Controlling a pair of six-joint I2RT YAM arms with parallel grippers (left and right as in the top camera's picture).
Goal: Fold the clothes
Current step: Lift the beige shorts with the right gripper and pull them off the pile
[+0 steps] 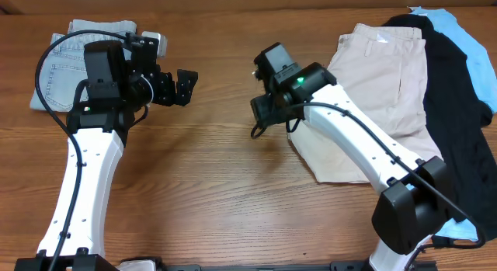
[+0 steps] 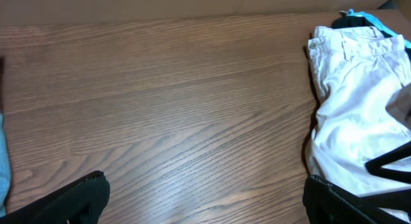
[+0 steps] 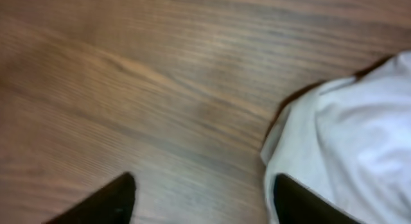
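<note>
Presently, left jaws spread empty over the table (image 1: 210,162), right jaws spread empty beside khaki shorts (image 1: 380,77).

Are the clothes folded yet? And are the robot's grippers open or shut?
Khaki shorts: spread flat, not folded.
Black top: loose, not folded.
Sky-blue top: loose, mostly hidden under the black top.
Jeans: folded.
Left gripper: open, empty.
Right gripper: open, empty, at the shorts' edge.

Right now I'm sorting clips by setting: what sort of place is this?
Likely a robot test bench: a wood-grain table, white left arm and right arm, beige shorts and folded jeans laid out.
</note>
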